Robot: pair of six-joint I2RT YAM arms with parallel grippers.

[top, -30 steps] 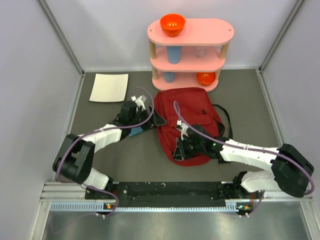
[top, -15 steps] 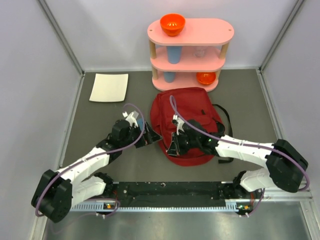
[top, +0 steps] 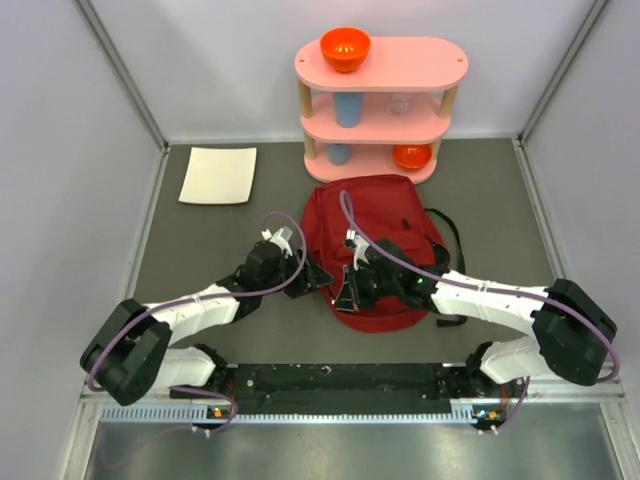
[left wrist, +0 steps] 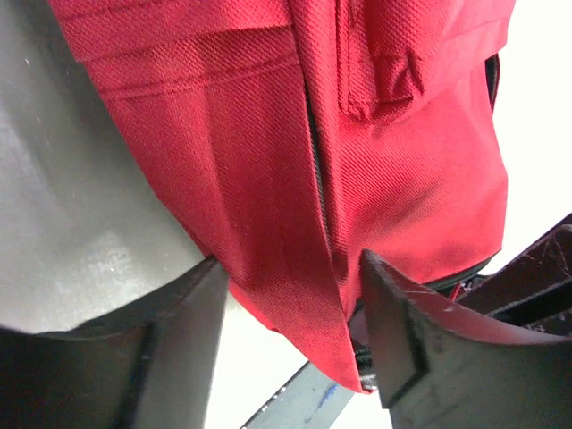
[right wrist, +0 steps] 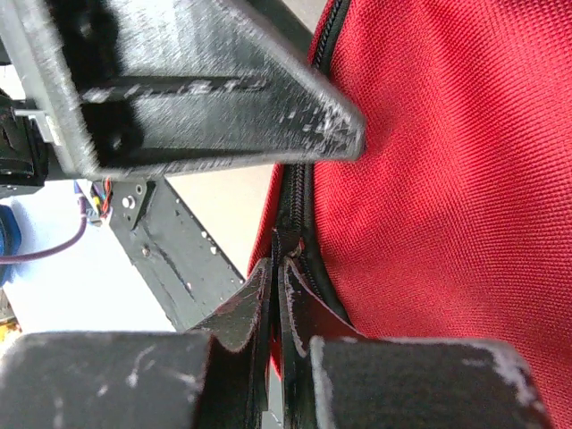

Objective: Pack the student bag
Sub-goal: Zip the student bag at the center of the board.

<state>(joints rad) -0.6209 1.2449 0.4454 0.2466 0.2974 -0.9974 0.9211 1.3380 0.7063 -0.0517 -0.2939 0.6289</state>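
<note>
The right end effector is pinching, fully closed, the zipper edge of the red backpack. The left end effector is standing open around its left edge. The backpack is lying at the frame centre on the desk.

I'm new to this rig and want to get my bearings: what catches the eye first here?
The dark-red student bag lies in the middle of the scene, by far the biggest thing. At its near-left edge the left gripper stands open astride the fabric, and the right gripper is pinched shut on the zipper line. Behind the bag stands a pink shelf with an orange bowl on top.
</note>
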